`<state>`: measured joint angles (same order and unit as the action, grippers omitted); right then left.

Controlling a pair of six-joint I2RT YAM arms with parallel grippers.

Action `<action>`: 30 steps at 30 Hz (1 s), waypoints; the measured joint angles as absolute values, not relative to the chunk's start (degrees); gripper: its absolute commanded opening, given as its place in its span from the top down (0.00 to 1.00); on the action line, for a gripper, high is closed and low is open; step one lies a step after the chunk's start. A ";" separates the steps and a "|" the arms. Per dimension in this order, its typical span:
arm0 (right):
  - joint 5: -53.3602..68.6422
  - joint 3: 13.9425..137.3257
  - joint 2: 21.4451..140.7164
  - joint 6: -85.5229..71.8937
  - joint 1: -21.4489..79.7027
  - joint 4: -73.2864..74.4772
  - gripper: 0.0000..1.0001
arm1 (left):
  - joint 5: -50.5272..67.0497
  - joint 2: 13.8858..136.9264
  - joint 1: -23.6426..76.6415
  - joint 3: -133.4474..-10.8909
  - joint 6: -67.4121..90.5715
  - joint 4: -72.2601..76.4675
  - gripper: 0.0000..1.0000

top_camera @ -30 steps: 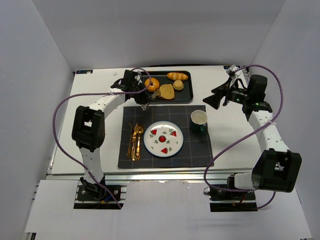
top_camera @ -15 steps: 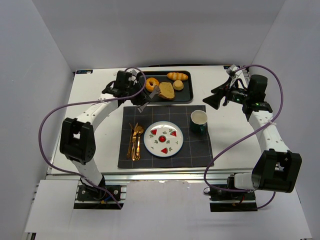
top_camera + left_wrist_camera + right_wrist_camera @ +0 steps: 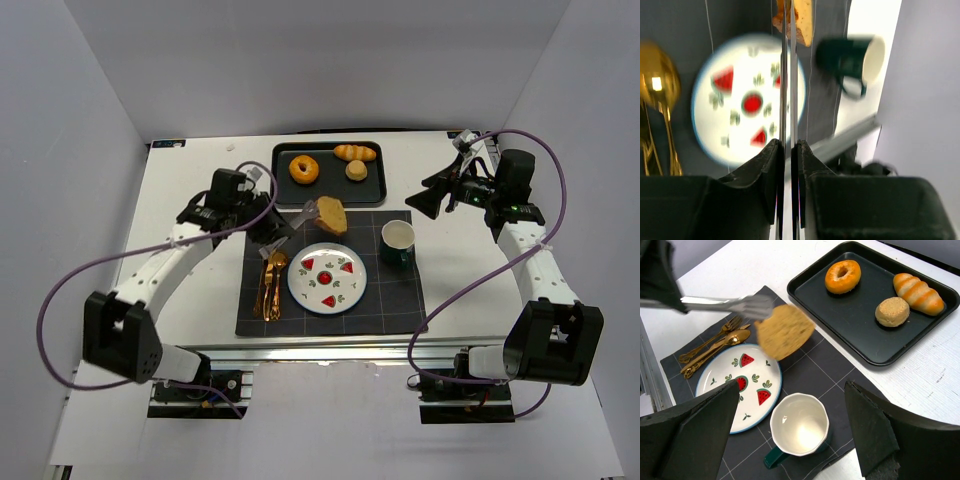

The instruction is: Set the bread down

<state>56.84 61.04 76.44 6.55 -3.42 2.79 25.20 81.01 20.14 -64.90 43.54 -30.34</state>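
Left fingers clamp tongs holding bread over placemat.

Nothing readable here, honestly. The plate just has watermelon pictures, and the small sticker at the far-left corner of the tabletop is too tiny.
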 measured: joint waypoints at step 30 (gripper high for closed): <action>57.26 61.08 76.49 6.13 -3.42 2.81 0.11 | 24.60 65.56 24.88 -56.60 41.52 -47.60 0.57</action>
<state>57.26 61.08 76.49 6.13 -3.42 2.81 24.60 65.56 24.88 -56.60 41.52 -47.60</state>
